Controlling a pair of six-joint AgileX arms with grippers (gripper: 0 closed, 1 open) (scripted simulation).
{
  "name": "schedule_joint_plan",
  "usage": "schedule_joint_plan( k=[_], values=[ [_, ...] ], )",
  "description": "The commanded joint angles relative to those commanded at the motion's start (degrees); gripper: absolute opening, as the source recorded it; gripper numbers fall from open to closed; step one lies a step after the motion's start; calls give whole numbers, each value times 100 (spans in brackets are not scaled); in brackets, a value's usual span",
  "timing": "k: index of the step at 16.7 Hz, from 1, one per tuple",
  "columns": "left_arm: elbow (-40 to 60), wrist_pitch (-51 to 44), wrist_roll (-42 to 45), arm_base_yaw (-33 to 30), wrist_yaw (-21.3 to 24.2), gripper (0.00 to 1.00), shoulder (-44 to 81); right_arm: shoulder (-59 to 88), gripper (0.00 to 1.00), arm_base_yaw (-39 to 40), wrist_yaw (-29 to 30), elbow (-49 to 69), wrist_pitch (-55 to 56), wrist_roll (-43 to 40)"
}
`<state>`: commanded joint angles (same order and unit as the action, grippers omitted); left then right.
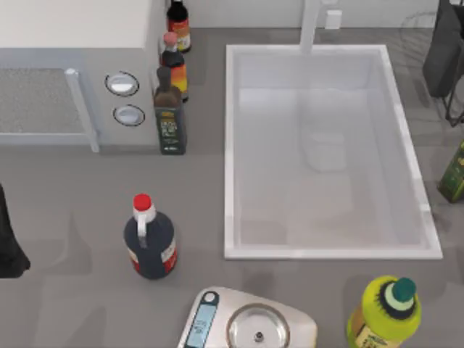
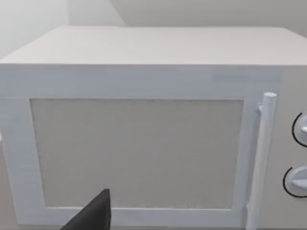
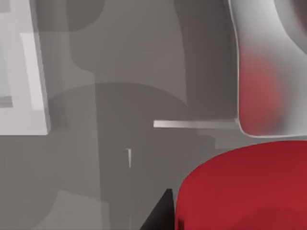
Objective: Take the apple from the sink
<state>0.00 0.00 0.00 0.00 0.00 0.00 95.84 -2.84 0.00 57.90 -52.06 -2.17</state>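
Red fills the right wrist view's corner: the apple (image 3: 244, 189), close against the right gripper and seemingly gripped, though I cannot tell. From above, the sink (image 1: 230, 152) holds nothing, so lifting looks done. Left arm idles by the microwave (image 2: 144, 96).

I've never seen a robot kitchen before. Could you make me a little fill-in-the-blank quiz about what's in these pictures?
1. The dark bottle standing alone left of the sink has a ___ cap.
2. Between the microwave and the sink stands a row of ___ bottles.
3. The red apple shows close up in the ___ wrist view.
4. The kitchen scale sits at the top view's ___ edge.
Missing words: red; three; right; bottom.
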Motion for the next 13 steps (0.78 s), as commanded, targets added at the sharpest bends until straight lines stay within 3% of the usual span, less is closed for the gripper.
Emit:
schedule_joint_plan(
  k=[12,13],
  values=[
    [0,0,0,0,0,100,0,0,98,0,0,0,0,0],
    [0,0,0,0,0,100,0,0,100,0,0,0,0,0]
  ],
)
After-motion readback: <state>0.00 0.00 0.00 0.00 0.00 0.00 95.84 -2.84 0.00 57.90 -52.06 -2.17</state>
